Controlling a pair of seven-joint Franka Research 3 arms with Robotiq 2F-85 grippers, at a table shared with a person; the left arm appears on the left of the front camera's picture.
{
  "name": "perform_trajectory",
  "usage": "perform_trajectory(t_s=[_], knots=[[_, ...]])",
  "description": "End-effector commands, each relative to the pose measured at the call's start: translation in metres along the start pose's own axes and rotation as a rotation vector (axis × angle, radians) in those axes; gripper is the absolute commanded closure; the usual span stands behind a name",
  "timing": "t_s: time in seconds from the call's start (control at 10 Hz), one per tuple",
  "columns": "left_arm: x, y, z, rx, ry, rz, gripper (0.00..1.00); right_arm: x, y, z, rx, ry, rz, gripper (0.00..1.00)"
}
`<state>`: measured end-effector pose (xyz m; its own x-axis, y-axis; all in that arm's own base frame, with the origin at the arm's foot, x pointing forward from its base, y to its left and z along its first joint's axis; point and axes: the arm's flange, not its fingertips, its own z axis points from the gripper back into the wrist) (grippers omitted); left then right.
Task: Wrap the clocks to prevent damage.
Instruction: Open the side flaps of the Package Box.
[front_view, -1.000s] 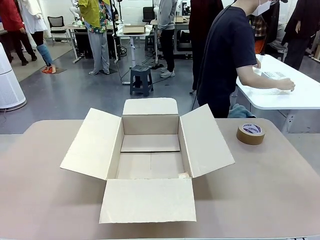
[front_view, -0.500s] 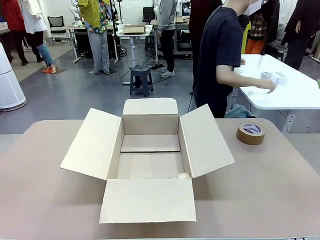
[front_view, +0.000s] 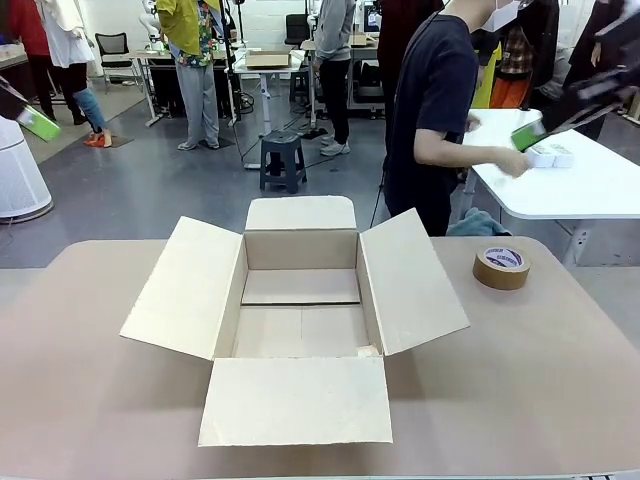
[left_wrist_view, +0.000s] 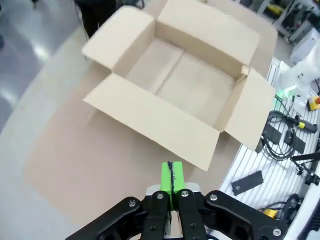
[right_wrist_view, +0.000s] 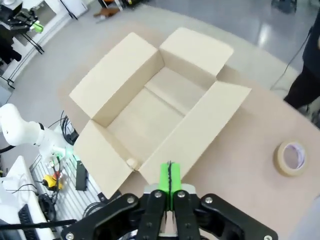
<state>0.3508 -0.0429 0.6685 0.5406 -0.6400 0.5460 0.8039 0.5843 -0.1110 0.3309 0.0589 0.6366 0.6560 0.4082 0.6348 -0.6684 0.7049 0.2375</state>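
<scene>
Open cardboard box (front_view: 300, 250) sits mid-table, all four flaps spread outward, cardboard floor showing. A brown tape roll (front_view: 502, 267) lies flat on the tan table (front_view: 80, 400), off the box's right flap toward the far edge, apart from it.

Left gripper (front_view: 36, 122) hangs high, far to the left of the box. Its wrist view shows the green pads (left_wrist_view: 166, 177) pressed together with nothing between them, the box below and ahead.

Right gripper (front_view: 528, 134) hangs high, far right of the box and beyond it. Its pads (right_wrist_view: 164, 180) are likewise pressed together on nothing.

Beyond the box's far right corner a person (front_view: 435, 100) stands turned to a white side table (front_view: 600, 190), hand (front_view: 512, 165) reaching at small white packs (front_view: 552, 155). Cannot tell whether those are the clocks.
</scene>
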Motion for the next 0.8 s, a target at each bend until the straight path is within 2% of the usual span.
perform_trajectory(t_s=[0.0, 0.1, 0.2, 0.3, 0.4, 0.5, 0.7], knots=[[0.022, 0.006, -0.032, -0.024, 0.136, 0.151, 1.0, 0.029, -0.005, -0.034, 0.017, 0.156, -0.129, 0.99], [0.03, 0.014, -0.053, 0.004, 0.189, 0.207, 1.0, 0.04, -0.007, -0.058, -0.036, 0.212, -0.176, 0.99], [0.029, 0.016, -0.072, 0.026, 0.209, 0.253, 1.0, 0.041, -0.006, -0.083, -0.126, 0.281, -0.192, 0.99], [0.028, 0.018, -0.087, 0.03, 0.216, 0.281, 1.0, 0.043, -0.002, -0.1, -0.19, 0.305, -0.181, 0.99], [0.03, 0.022, -0.089, 0.004, 0.198, 0.273, 1.0, 0.045, 0.0, -0.11, -0.209, 0.312, -0.152, 0.99], [0.026, 0.014, -0.087, 0.023, 0.22, 0.246, 1.0, 0.032, -0.005, -0.096, -0.125, 0.264, -0.168, 0.99], [0.026, 0.014, -0.087, 0.023, 0.22, 0.246, 1.0, 0.032, -0.005, -0.096, -0.125, 0.264, -0.168, 0.99]])
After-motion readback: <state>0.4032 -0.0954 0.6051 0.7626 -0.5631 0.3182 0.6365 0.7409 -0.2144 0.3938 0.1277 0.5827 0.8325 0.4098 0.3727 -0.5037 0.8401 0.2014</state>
